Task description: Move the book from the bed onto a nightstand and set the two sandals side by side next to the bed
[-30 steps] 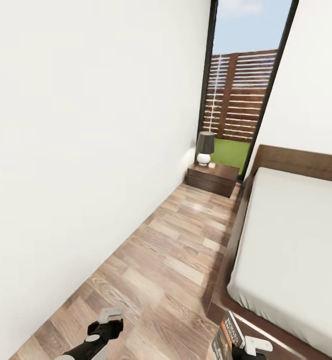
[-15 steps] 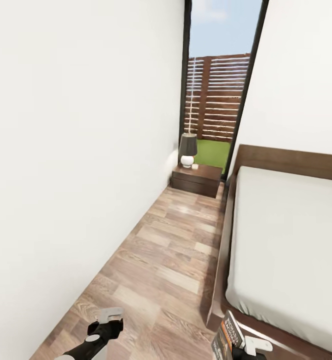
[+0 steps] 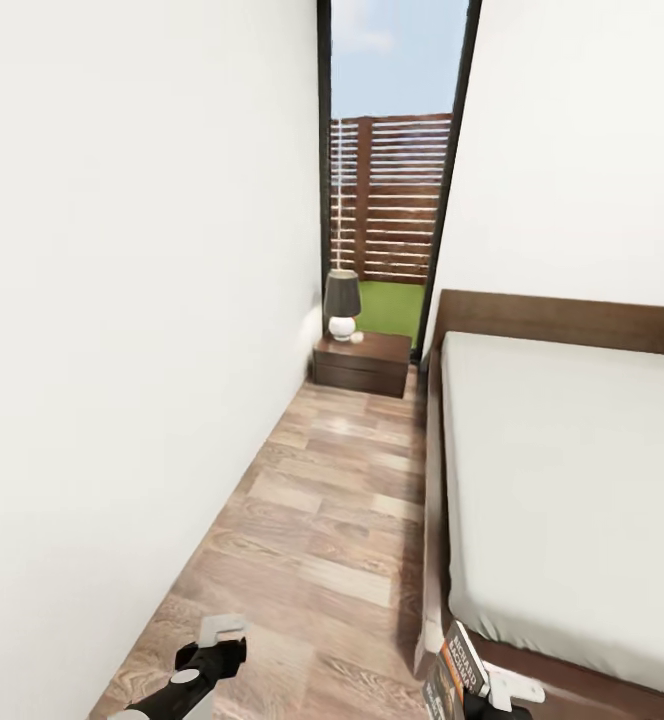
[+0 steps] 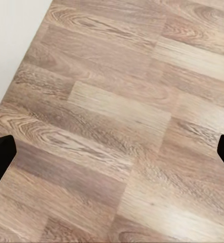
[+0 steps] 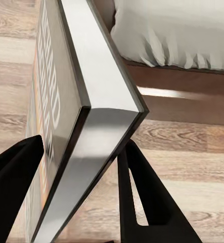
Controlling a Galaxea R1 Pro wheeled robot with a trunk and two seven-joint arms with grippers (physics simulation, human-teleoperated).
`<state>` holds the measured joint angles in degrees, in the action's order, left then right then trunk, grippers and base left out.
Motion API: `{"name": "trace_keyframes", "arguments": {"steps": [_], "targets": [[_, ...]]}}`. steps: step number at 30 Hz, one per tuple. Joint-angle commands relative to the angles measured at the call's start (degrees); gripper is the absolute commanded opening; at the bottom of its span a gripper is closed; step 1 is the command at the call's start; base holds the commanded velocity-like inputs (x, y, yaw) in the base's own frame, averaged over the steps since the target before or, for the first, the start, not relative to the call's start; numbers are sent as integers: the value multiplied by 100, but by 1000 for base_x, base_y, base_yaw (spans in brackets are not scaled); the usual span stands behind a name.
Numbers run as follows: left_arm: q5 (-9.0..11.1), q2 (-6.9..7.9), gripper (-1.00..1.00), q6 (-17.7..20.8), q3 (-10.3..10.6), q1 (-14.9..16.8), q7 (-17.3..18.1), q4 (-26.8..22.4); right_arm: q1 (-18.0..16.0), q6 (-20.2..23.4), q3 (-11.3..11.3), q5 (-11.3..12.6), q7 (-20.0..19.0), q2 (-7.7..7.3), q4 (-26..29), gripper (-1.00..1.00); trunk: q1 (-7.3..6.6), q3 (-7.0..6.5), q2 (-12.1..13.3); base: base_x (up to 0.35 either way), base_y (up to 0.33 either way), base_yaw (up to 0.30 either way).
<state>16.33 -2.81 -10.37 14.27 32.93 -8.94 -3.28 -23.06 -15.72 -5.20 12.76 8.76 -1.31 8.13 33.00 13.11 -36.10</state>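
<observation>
Bed (image 3: 562,480): pale mattress in a dark frame, filling the right half of the head view. Floor (image 3: 322,540): wood planks, a narrow aisle running up the centre between white wall and bed. Nightstand (image 3: 362,362): upper centre at the aisle's far end, well apart from the arms (a lamp (image 3: 342,303) takes up part of its top, so the book could knock it on landing). Book (image 5: 79,121): lower right, pinched upright in the right gripper (image 5: 84,167), only its lower edge clamped; it may slip or tilt during travel. Left gripper (image 4: 112,157): lower left, fingers spread wide, carrying nothing, over bare floor.
</observation>
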Motion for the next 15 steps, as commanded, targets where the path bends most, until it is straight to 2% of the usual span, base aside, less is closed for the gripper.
{"name": "trace_keyframes", "arguments": {"steps": [1,9,15], "targets": [[48,0,100,-18,50,3,-20,3,-6,-19,-50,51,21,-1,-5,-100,4,5,-6,254,240,-275],[50,0,100,-18,50,3,-20,3,-6,-19,-51,51,21,-1,-5,-100,4,-17,-6,254,240,-271],[48,0,100,-18,50,3,-20,3,-6,-19,-51,51,21,-1,-5,-100,4,-20,-6,254,240,-69]]}}
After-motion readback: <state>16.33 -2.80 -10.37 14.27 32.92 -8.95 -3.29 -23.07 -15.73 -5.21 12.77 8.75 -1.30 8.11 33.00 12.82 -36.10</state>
